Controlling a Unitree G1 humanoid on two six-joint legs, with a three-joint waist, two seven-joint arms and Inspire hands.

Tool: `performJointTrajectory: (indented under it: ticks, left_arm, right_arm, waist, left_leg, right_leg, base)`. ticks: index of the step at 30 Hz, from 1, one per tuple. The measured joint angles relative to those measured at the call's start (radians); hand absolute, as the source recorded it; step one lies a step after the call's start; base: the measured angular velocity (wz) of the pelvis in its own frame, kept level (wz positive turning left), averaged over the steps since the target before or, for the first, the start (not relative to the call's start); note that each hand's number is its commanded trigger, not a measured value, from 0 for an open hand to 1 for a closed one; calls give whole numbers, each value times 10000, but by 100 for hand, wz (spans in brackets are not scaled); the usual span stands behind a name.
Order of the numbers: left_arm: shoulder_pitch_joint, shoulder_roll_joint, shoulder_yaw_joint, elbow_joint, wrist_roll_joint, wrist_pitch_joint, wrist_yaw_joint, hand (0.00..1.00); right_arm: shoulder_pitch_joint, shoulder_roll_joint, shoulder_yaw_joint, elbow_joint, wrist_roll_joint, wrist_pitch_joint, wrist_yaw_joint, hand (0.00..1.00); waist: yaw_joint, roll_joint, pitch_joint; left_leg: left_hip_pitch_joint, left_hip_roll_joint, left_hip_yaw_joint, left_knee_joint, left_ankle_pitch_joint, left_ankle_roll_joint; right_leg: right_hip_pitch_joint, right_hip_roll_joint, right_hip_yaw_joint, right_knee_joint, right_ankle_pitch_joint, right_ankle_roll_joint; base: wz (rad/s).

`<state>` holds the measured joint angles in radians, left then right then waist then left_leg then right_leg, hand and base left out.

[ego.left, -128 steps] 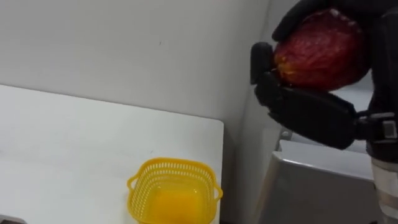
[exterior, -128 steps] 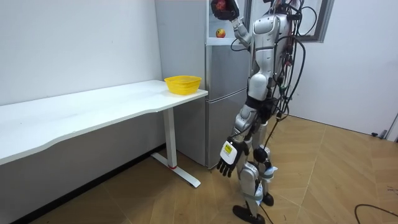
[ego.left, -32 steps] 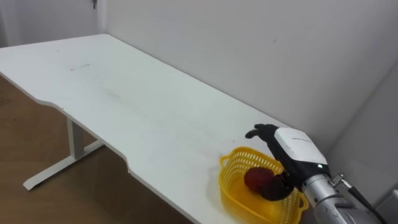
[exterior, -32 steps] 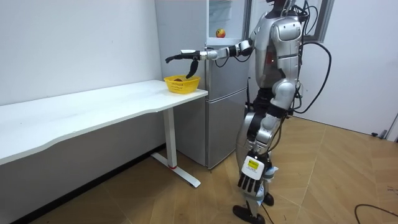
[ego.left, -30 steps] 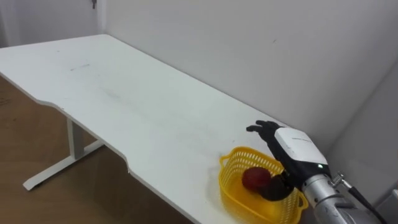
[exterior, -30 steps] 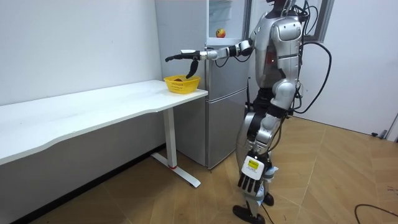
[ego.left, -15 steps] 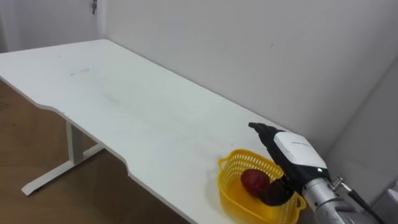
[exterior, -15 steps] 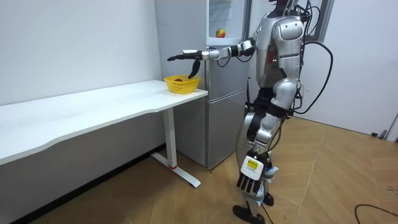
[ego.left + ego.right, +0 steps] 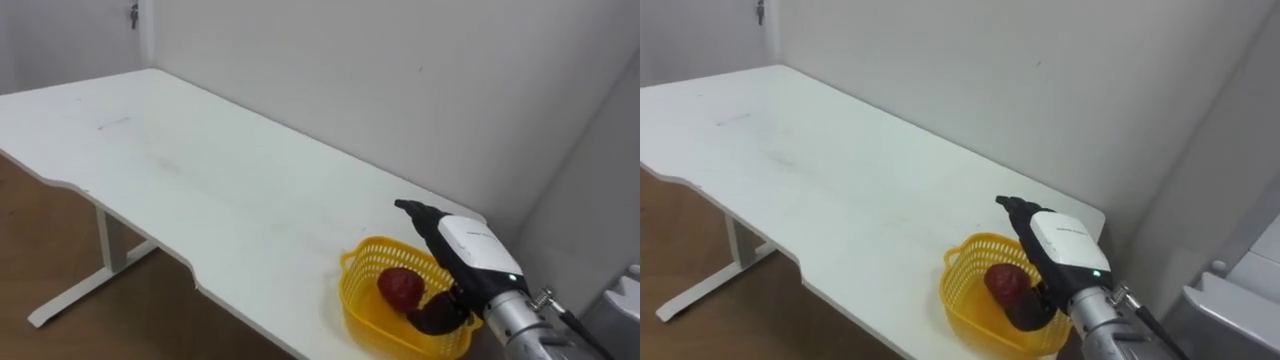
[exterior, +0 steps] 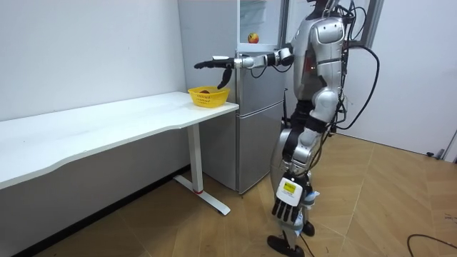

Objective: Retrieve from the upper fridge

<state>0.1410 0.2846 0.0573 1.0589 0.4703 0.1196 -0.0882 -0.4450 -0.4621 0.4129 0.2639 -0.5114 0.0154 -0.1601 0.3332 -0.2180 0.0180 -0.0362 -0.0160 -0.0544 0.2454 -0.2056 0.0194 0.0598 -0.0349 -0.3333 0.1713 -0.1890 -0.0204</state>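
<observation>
White table [image 9: 200, 190] runs from upper left to lower right. Grey fridge [image 10: 253, 121] stands just right of it in the room view, with the robot in front. Yellow basket [image 9: 358, 312] sits at the table's end, lower right. Right hand [image 9: 470, 250] is over its right rim, fingers straight, thumb dipping inside, gripping nothing. Left hand [image 10: 285, 207] hangs by the leg, fingers probably loose. Red fruit [image 9: 398, 285] lies in the basket.

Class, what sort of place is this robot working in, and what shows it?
Likely a bare indoor test room rigged as a kitchen corner: a grey fridge, a long white table against the wall, and a yellow basket holding a red fruit.
</observation>
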Motion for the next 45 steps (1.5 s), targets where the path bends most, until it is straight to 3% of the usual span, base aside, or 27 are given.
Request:
performJointTrajectory:
  ticks: [7,9,10,12,14,18,19,21,23,26,29,32,36,40,45]
  left_arm:
    - [330,-231,-9,-5,9,-125,199,0]
    - [426,-352,-3,8,9,-147,208,0]
    - [455,-426,2,12,9,-163,283,0]
    - [462,-552,8,12,-15,-179,433,0]
    - [504,-760,84,52,-49,-223,574,0]
    - [523,-851,68,221,-54,-486,647,0]
    - [597,-864,30,248,-64,-587,708,0]
    - [628,-908,-33,441,-78,-741,803,0]
    - [635,-1010,-30,538,-79,-753,781,0]
    - [697,-1306,-25,625,-212,-769,792,0]
    - [731,-1444,-26,785,-657,-890,822,0]
    - [760,-1455,-32,835,-858,-1064,855,0]
    - [719,-1534,-95,836,-854,-1206,859,0]
    - [578,-1528,-718,1088,-867,-1260,1145,0]
    - [578,-1490,-960,1254,-856,-1289,1247,0]
  right_arm:
    - [422,23,-501,-1775,102,-197,-50,0]
    - [651,69,-688,-2346,235,-267,-117,0]
    - [854,143,-920,-2587,258,-449,-136,0]
    - [1176,291,-1270,-2932,303,-522,-153,0]
    - [1630,570,-1507,-3569,316,-618,-198,0]
    - [2146,1092,-1688,-4402,353,-915,-202,0]
    - [2280,1279,-1715,-4549,348,-998,-202,0]
    - [2610,1529,-1783,-4980,294,-1133,-205,0]
    - [3133,1741,-1996,-5450,226,-1296,-248,0]
    - [3881,1842,-2044,-6184,196,-1393,-347,0]
    - [4188,1938,-2221,-6387,224,-1589,-354,0]
    - [4361,2082,-2626,-6500,182,-1598,-387,0]
    - [4729,2228,-2866,-7105,6,-1700,-450,0]
    - [5216,2509,-2722,-7485,-180,-2127,-500,0]
    - [5259,2634,-2753,-7493,-276,-2350,-798,0]
  waist:
    - [-567,266,6]
    - [-661,396,-13]
    - [-781,447,-67]
    - [-814,549,-102]
    - [-864,794,-125]
    - [-1270,1136,-99]
    - [-1422,1233,-137]
    - [-1634,1423,-119]
    - [-1791,1586,-166]
    - [-2018,1889,-239]
    - [-2331,2165,-196]
    - [-2545,2223,-220]
    - [-2556,2196,-233]
    - [-2608,2182,-235]
    - [-2764,2101,-228]
  left_leg:
    - [330,30,223,-144,-3,6]
    - [474,41,327,-250,-7,13]
    - [511,54,397,-262,-13,21]
    - [673,85,571,-378,-14,23]
    - [848,119,862,-460,-24,38]
    - [987,134,1078,-565,-28,45]
    - [1038,136,1084,-608,-28,47]
    - [1177,157,1273,-669,-29,52]
    - [1180,186,1369,-673,-52,75]
    - [1220,196,1577,-748,-54,80]
    - [1348,203,1652,-801,-53,81]
    - [1355,223,1687,-813,-52,78]
    - [1366,258,1935,-863,-53,76]
    - [1549,262,2117,-959,-57,76]
    - [1574,271,2155,-972,-62,77]
  right_leg:
    - [207,7,122,-2,2,4]
    - [261,1,230,-4,4,7]
    - [273,-2,300,-3,4,7]
    - [280,10,476,11,4,7]
    - [306,26,754,39,8,12]
    - [301,35,940,117,16,24]
    - [298,39,1037,152,16,24]
    - [351,61,1140,149,18,26]
    - [340,70,1157,141,22,33]
    - [246,87,1376,142,31,44]
    - [262,99,1448,149,32,45]
    - [245,124,1508,148,32,45]
    - [201,205,1833,157,32,42]
    - [253,256,1977,168,33,42]
    - [256,263,1981,188,43,36]
  base:
    - [-8]
    - [-15]
    - [-19]
    - [-30]
    - [-40]
    - [-18]
    - [-18]
    - [-19]
    - [-9]
    - [-19]
    - [-11]
    - [-5]
    - [-18]
    - [-12]
    - [-1]
